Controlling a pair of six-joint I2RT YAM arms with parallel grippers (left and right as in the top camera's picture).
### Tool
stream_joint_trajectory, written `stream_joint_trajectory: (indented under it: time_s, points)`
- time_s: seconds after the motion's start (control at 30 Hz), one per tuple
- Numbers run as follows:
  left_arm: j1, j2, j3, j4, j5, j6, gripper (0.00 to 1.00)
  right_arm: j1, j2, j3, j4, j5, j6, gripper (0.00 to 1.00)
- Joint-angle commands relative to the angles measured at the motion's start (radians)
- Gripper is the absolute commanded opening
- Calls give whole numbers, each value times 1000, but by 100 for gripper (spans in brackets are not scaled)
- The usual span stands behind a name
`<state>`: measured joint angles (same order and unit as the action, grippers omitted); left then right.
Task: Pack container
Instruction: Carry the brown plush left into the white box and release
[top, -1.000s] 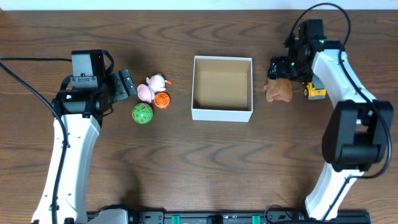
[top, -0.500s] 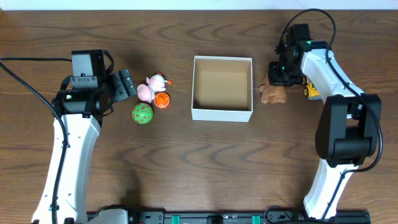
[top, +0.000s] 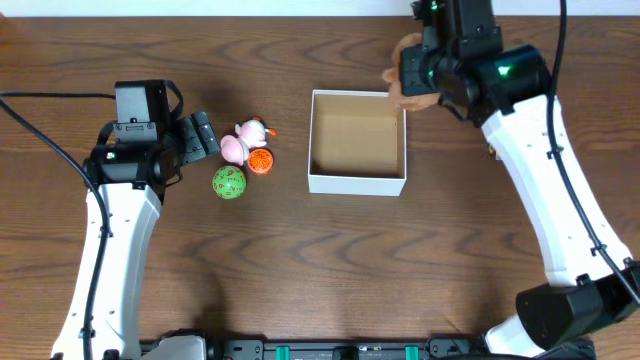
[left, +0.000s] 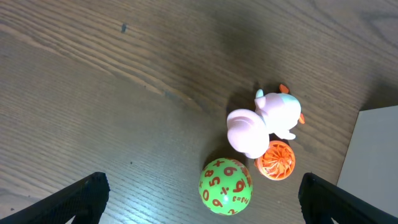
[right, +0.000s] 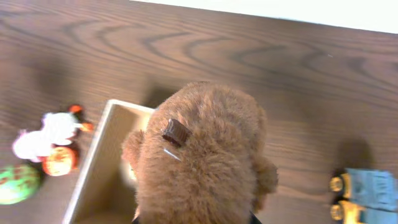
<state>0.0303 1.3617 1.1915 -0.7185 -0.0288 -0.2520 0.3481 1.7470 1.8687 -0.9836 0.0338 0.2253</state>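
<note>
The container (top: 356, 184) is a shallow white box with a brown inside, standing mid-table; its corner also shows in the right wrist view (right: 99, 168). My right gripper (top: 412, 76) is shut on a brown teddy bear (top: 398, 82), raised above the box's far right corner. In the right wrist view the teddy bear (right: 199, 155) fills the middle and hides the fingers almost wholly. My left gripper (top: 205, 135) stands open left of the toys, with the green number ball (left: 226, 186) just ahead of its wide-apart fingers (left: 84, 196). Nothing lies inside the box.
Left of the box lie a pink-and-white plush toy (top: 243, 140), an orange ball (top: 261, 161) and the green number ball (top: 228, 182). A blue-and-yellow toy truck (right: 364, 193) sits on the table to the box's right.
My right gripper closed on the teddy bear beside the box's right wall, lifted it and carried it left toward the box's far right corner. The left arm has not moved.
</note>
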Motion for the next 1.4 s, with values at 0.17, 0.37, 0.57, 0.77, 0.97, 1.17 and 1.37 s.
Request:
stream_joint_trajectory:
  time_s: [0.17, 0.37, 0.57, 0.77, 0.97, 1.17, 1.37]
  points:
    - [4, 1, 23, -3, 3, -5, 98, 58, 157, -99, 0, 10, 212, 1]
    - [4, 1, 23, -3, 3, -5, 98, 79, 256, -105, 6, 11, 208, 1]
    - [4, 1, 23, -3, 3, -5, 98, 69, 352, -105, 23, 23, 203, 1]
    - [4, 1, 23, -3, 3, -5, 98, 63, 393, -105, 58, 22, 164, 6]
    - [4, 1, 23, -3, 3, -5, 98, 63, 393, -105, 90, 23, 125, 31]
    - [4, 1, 23, -3, 3, -5, 98, 63, 381, -86, 101, 23, 83, 49]
    - [4, 1, 23, -3, 3, -5, 98, 61, 303, -48, 101, 85, 65, 80]
